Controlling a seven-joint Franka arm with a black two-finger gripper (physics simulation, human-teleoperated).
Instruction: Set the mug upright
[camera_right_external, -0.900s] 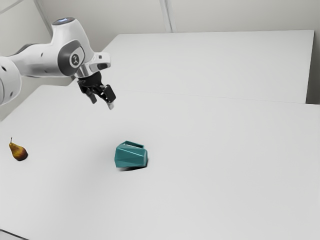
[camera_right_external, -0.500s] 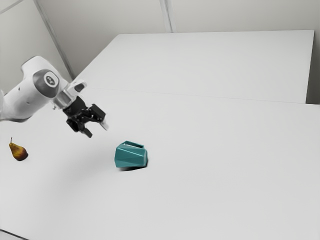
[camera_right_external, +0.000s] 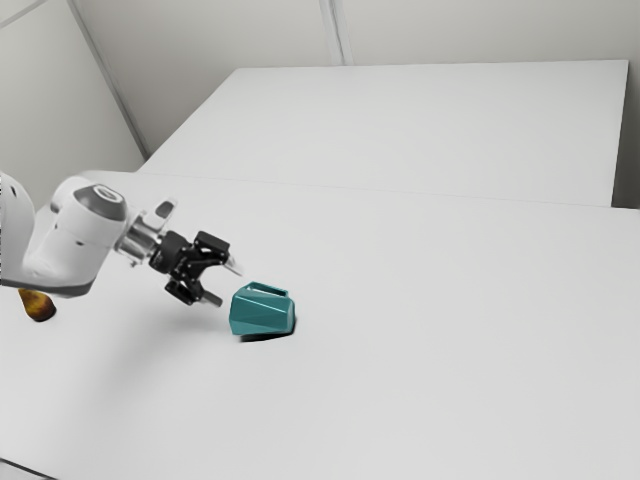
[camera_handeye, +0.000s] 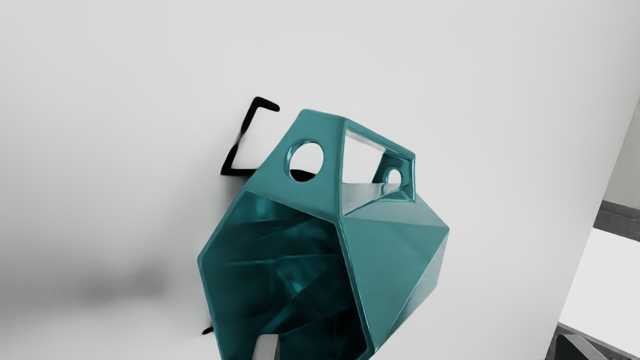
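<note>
In the exterior view my gripper (camera_right_external: 222, 286) is open, a short way to the left of the teal mug (camera_right_external: 262, 312), its fingers directed at it. The mug lies on its side on the table, handle uppermost. The wrist view looks into the open mouth of the mug (camera_handeye: 395, 250), with its handle (camera_handeye: 320, 125) above the body. Also there, the gripper (camera_handeye: 422, 347) has its fingertips wide apart, one in front of the mouth and the other out past the mug's side. Nothing is held.
A pear (camera_right_external: 38, 306) rests on the white table (camera_right_external: 430, 380) at the exterior view's left, partly covered by the arm. A raised white surface (camera_right_external: 400, 130) stands behind, and a dark cable (camera_right_external: 28, 468) crosses the near left corner.
My hand has come down and tilted over toward the mug, ending just beside it. The arm now covers part of the pear. The mug has stayed where it was.
</note>
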